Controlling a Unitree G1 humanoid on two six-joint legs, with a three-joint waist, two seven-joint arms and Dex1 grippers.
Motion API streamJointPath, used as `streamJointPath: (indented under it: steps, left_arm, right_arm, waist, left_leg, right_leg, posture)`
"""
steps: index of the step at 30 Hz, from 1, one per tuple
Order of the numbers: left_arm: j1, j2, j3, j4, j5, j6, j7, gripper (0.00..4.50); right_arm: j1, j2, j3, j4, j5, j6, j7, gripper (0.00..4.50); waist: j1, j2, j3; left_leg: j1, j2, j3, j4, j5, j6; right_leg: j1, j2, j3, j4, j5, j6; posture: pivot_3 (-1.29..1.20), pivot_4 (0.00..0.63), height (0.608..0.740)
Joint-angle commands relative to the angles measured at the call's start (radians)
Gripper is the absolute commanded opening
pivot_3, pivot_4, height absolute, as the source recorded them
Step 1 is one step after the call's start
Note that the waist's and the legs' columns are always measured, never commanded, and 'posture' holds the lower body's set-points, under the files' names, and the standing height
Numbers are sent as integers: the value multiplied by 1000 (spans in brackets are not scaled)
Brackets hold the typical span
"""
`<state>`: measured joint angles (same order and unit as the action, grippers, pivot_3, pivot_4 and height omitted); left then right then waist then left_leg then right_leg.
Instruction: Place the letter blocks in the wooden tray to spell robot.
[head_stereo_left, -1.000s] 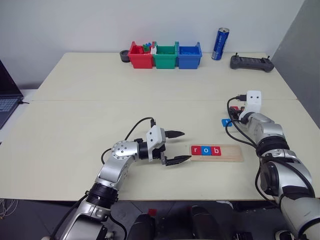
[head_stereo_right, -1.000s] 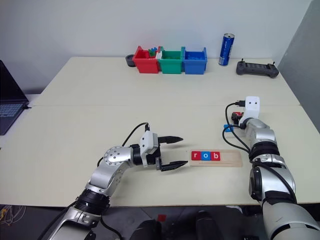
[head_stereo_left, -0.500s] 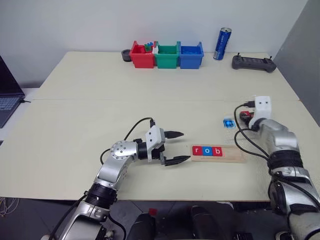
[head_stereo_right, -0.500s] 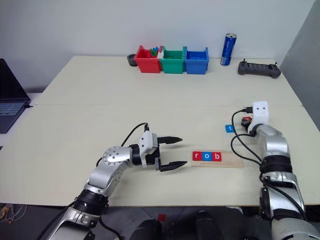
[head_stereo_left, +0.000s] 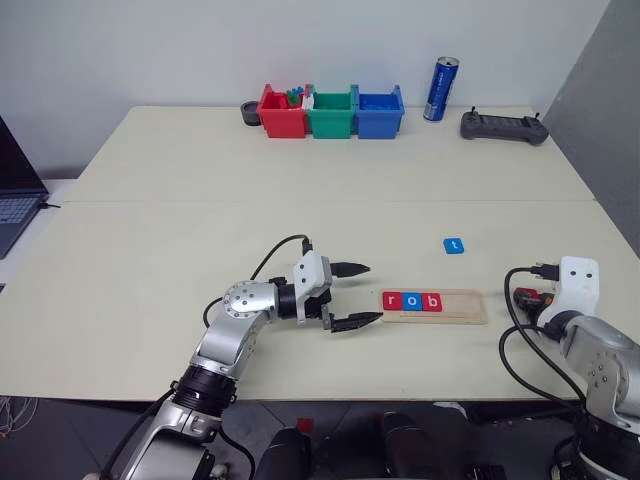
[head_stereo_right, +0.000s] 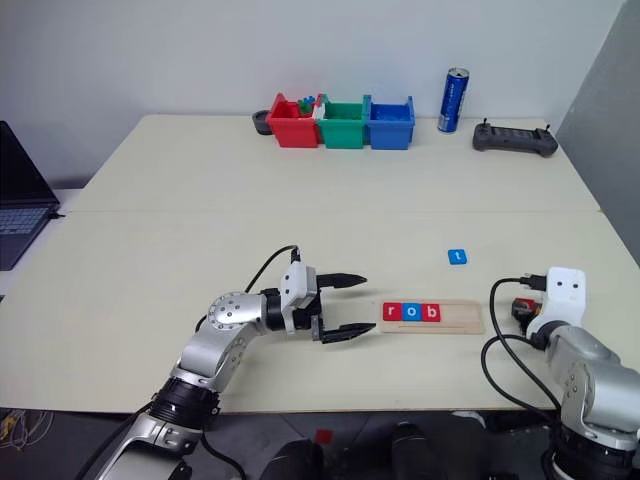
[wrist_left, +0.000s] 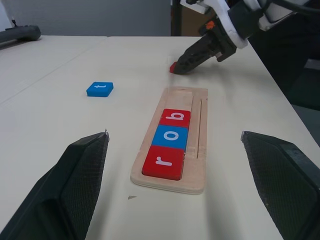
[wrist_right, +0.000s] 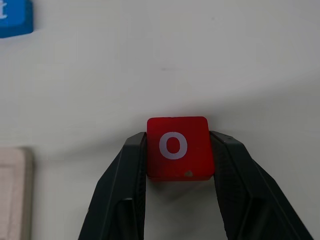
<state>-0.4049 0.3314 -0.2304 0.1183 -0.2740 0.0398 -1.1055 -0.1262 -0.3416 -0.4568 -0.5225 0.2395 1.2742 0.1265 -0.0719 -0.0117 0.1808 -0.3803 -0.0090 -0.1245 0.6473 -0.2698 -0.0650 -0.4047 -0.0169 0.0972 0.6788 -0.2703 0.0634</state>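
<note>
While my right gripper (wrist_right: 177, 150) is clamped on the red "o" block (wrist_right: 177, 148), one finger on each side with the white letter facing up, the wooden tray (head_stereo_left: 455, 312) is the landmark that matters. It lies lengthwise across the table in front of me, and three blocks, red "r" (head_stereo_left: 392, 300), blue "o" (head_stereo_left: 412, 301) and red "b" (head_stereo_left: 432, 301), fill its left end. Its right end is bare wood with room for two more. My right gripper sits just off that bare end, to the tray's right, so I judge this arm is the nearer one for the fourth slot, right beside the "b". The blue "t" block (head_stereo_left: 454, 245) lies on the table beyond the tray, near its right half. My left gripper (head_stereo_left: 352, 294) hovers just off the tray's left end, fingers spread wide and empty.
</note>
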Motion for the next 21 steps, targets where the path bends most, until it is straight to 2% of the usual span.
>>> streamJointPath:
  steps: [1, 6, 10, 12, 15, 18, 21]
  left_arm:
    - [-25, -9, -3, -9, -12, -9, -14, 4500]
    - [-35, -10, 2, 5, -7, -14, -21, 4500]
    - [-25, -6, 5, -7, -7, -13, -18, 4500]
    - [-19, -6, 6, -13, -6, -13, -12, 4500]
    - [-13, -6, 7, -17, -4, -15, -6, 4500]
    - [-15, -11, 5, -15, 0, -23, 0, 4500]
    - [-16, -17, 2, -20, 0, -24, 6, 4500]
  right_arm:
    - [27, -4, -19, -12, 2, -3, 4, 1456]
    - [53, 2, -28, -6, -4, -9, -4, 3168]
    - [-14, 43, -51, -25, 5, 2, -36, 4461]
    - [-75, 74, -66, -35, 7, 7, -63, 4461]
    - [-257, 139, -84, -17, 19, 0, -113, 4461]
    - [-373, 106, -43, 59, 12, -87, -99, 4461]
    - [-412, -3, 34, 170, 7, -210, 1, 4461]
  waist:
    - [0, 0, 0]
    - [6, 0, 0]
    - [4, 0, 0]
    - [-1, 0, 0]
    - [-9, 0, 0]
    - [-9, 0, 0]
    - [4, 0, 0]
  left_leg:
    - [0, 0, 0, 0, 0, 0]
    - [0, 0, 0, 0, 0, 0]
    - [0, 0, 0, 0, 0, 0]
    - [1, 1, 1, 0, 0, 0]
    - [1, 1, 1, 0, 0, 0]
    - [1, 1, 0, -1, 0, 0]
    - [-1, 0, -2, -1, 0, 0]
  right_leg:
    - [0, 0, 0, 0, 0, 0]
    - [0, 0, 0, 0, 0, 0]
    - [0, 0, 0, 0, 0, 0]
    - [0, 1, 1, 0, 0, 0]
    - [0, 1, 1, 0, 0, 0]
    - [0, 1, 0, 1, 0, 0]
    - [0, 0, -2, -2, 0, 0]
  posture:
    - [0, 150, 740]
    - [0, 150, 740]
    - [0, 150, 740]
    - [0, 150, 740]
    - [0, 150, 740]
    - [0, 150, 740]
    - [0, 150, 740]
